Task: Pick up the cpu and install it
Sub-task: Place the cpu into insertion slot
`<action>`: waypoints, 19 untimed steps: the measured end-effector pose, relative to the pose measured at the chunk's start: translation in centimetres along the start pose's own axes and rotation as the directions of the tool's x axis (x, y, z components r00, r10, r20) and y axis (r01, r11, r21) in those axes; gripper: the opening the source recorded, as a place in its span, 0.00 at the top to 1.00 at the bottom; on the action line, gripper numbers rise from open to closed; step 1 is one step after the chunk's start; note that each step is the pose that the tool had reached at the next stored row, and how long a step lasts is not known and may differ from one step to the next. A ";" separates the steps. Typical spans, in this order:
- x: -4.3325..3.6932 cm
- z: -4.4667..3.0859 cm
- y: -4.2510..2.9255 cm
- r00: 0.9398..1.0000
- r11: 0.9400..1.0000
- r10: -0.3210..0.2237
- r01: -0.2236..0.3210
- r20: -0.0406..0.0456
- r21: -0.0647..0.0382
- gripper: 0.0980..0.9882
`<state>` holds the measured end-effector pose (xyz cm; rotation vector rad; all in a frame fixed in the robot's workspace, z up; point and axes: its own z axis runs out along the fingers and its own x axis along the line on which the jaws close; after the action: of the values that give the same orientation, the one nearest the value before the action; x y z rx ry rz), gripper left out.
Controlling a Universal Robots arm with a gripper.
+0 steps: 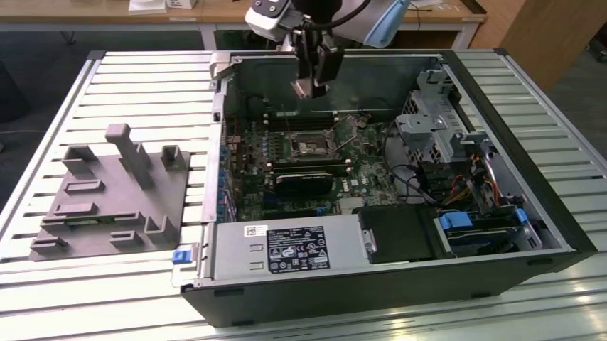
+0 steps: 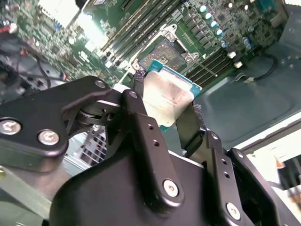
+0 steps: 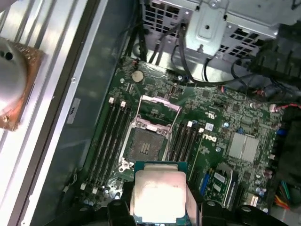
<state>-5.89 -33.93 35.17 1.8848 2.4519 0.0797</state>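
We see the grey fixture near the tabletop's edge on the exterior view's left. Beside it lies the open computer case. Above its motherboard, near the far wall, our gripper clamps the cpu by two edges, over the open socket, clear of it.

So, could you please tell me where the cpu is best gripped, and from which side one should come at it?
Probably by two opposite thin edges, coming from the lid side, as the gripper holds it now. The cpu is a flat square, so only its edges give parallel faces to pinch, and its underside is left free to face the open socket.
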 end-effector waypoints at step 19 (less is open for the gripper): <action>0.06 0.64 -0.03 0.984 0.984 0.180 -0.180 0.013 0.000 0.52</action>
<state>-5.89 -33.87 34.53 2.0966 2.2676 0.0725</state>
